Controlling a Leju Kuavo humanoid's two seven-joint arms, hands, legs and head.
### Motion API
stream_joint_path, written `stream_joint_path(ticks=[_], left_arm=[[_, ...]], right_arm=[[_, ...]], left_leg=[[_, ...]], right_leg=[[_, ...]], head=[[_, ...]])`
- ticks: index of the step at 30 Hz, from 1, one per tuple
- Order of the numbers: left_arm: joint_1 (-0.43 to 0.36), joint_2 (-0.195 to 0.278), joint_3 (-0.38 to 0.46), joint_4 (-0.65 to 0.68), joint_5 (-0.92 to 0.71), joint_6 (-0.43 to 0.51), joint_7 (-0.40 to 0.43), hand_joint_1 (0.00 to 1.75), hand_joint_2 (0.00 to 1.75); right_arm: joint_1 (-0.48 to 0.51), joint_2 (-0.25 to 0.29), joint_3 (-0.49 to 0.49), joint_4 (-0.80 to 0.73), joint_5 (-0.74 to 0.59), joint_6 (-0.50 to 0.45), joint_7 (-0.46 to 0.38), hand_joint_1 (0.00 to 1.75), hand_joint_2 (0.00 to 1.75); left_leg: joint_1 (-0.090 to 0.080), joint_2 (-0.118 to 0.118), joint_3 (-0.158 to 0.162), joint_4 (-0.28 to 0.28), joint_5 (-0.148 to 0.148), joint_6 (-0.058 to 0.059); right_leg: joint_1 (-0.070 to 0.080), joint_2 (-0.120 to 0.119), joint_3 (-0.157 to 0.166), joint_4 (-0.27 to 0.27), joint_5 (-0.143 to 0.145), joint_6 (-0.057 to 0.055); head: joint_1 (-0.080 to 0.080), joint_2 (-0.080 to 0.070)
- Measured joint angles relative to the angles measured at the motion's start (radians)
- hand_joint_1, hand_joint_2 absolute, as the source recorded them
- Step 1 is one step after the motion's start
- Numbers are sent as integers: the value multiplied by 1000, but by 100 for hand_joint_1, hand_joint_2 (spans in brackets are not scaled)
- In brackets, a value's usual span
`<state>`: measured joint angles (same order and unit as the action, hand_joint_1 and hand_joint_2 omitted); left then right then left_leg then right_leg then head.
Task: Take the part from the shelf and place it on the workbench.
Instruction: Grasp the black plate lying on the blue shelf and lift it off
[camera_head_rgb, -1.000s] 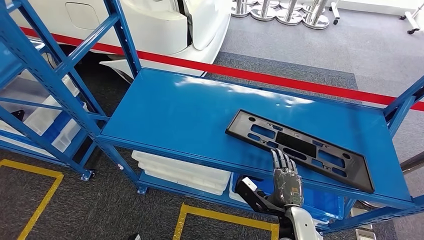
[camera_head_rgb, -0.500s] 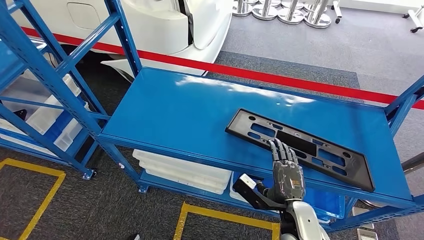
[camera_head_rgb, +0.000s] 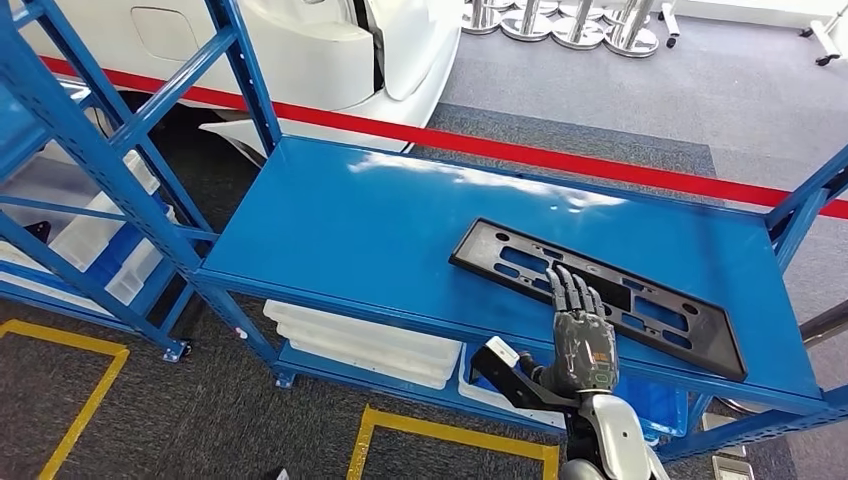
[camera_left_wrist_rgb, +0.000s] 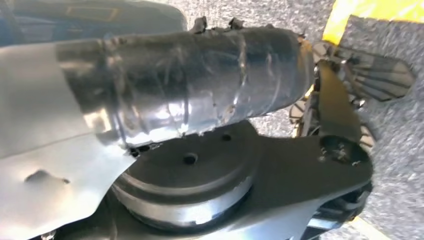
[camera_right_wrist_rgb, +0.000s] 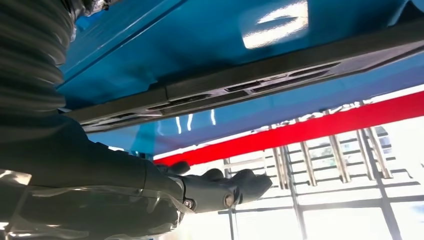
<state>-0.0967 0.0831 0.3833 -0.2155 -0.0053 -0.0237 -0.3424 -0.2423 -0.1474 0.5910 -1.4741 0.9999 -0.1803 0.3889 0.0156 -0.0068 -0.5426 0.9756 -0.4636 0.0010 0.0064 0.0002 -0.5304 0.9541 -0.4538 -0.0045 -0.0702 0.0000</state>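
On blue shelf (camera_head_rgb: 360, 225), one black part (camera_head_rgb: 596, 294), one right robot hand (camera_head_rgb: 580, 335) over it

Wide bare blue shelf (camera_head_rgb: 360, 230) lies open from nine to twelve o'clock of the black part (camera_head_rgb: 600, 295), with room above it for a hand to pass. At three o'clock a slanted blue upright (camera_head_rgb: 805, 215) hems the part's far end, and more uprights (camera_head_rgb: 90, 150) fence the shelf at nine. The right hand (camera_head_rgb: 582, 340) sits at the front edge at six o'clock, fingers spread over the part's near rim.
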Motion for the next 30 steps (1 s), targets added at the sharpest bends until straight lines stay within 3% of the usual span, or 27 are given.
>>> stream_joint_path(ticks=[3,4,6,7,8,9,12,14,17,18,19,21,22,23,24,25,27,28,30], left_arm=[[2,-5,1,0,-2,0,1,0,0],[1,-6,1,0,-2,-1,1,0,0],[0,-7,1,0,-4,-2,1,0,0],[1,-7,1,0,-5,-2,1,0,0],[1,-7,1,0,-7,-2,1,0,0],[2,-7,1,0,-9,-2,1,0,0],[0,-8,1,0,-13,-2,1,0,0],[-1,-9,1,0,-14,-1,2,0,0],[-1,-7,1,0,-14,1,2,0,0],[-1,-6,2,0,-14,2,3,0,0],[-1,-4,2,0,-14,4,4,0,0],[-1,-1,3,0,-14,8,6,0,0],[0,0,5,0,-14,10,7,0,0],[2,1,6,0,-14,11,8,0,0],[3,2,8,0,-14,12,9,0,0],[4,4,9,0,-14,12,9,0,0],[2,8,12,0,-14,12,11,0,0],[0,9,14,0,-14,12,12,0,0],[-3,10,17,0,-14,12,12,0,0]], right_arm=[[7,-13,-26,3,-18,-5,0,0,175],[8,-18,-34,5,-25,-7,0,0,175],[12,-26,-49,15,-38,-12,-1,0,175],[16,-30,-56,22,-44,-14,-2,0,175],[20,-34,-62,29,-51,-18,-3,0,175],[23,-37,-69,37,-55,-23,-5,0,175],[22,-47,-91,58,-62,-40,-9,0,175],[20,-53,-106,72,-65,-51,-11,0,175],[22,-61,-124,92,-65,-55,-10,0,175],[22,-62,-128,95,-64,-54,-5,0,175],[22,-63,-133,97,-63,-53,1,0,175],[24,-67,-142,102,-61,-47,13,0,175],[26,-68,-147,104,-62,-42,17,0,175],[29,-70,-151,107,-62,-38,19,0,175],[31,-73,-156,109,-63,-35,20,0,175],[32,-74,-160,111,-63,-33,21,0,175],[33,-77,-171,113,-64,-29,21,0,175],[33,-79,-176,115,-64,-27,22,0,175],[33,-83,-183,116,-64,-26,22,0,175]], left_leg=[[4,1,-2,-6,8,17],[6,2,-3,-8,11,21],[6,1,-7,-9,12,24],[5,1,-8,-9,12,24],[5,1,-9,-9,12,25],[4,0,-8,-9,12,24],[0,-3,-5,-9,11,21],[-1,-4,-6,-11,10,12],[-1,-3,-3,-13,7,-5],[-1,-2,-10,6,-9,-9],[-2,0,-27,47,-35,-13],[-1,1,-89,183,-101,-16],[-1,1,-119,244,-121,-17],[-1,1,-136,276,-123,-18],[-1,1,-135,267,-104,-17],[-1,1,-113,217,-70,-16],[-2,1,-47,76,-4,-9],[-3,1,-24,27,11,-4],[-7,0,-13,-4,13,5]], right_leg=[[-5,2,-23,33,-29,18],[-7,3,-49,81,-56,25],[-11,2,-121,230,-116,34],[-11,2,-150,288,-132,35],[-12,2,-164,310,-129,34],[-12,2,-157,290,-107,31],[-7,1,-57,75,-8,10],[-2,0,-21,-2,9,2],[-4,-2,-10,-18,14,-9],[-7,-2,-3,-26,19,-15],[-9,-3,3,-34,24,-19],[-8,-4,5,-36,25,-23],[-8,-4,5,-34,24,-24],[-7,-4,5,-32,22,-25],[-7,-3,5,-28,20,-25],[-7,-2,5,-24,17,-24],[-4,1,4,-12,9,-17],[-3,2,2,-7,5,-13],[-2,2,-3,-2,2,-2]], head=[[2,0],[4,0],[7,0],[7,0],[7,0],[7,0],[7,0],[6,0],[5,0],[4,0],[2,0],[1,0],[1,0],[1,0],[1,0],[1,0],[1,0],[2,0],[3,0]])
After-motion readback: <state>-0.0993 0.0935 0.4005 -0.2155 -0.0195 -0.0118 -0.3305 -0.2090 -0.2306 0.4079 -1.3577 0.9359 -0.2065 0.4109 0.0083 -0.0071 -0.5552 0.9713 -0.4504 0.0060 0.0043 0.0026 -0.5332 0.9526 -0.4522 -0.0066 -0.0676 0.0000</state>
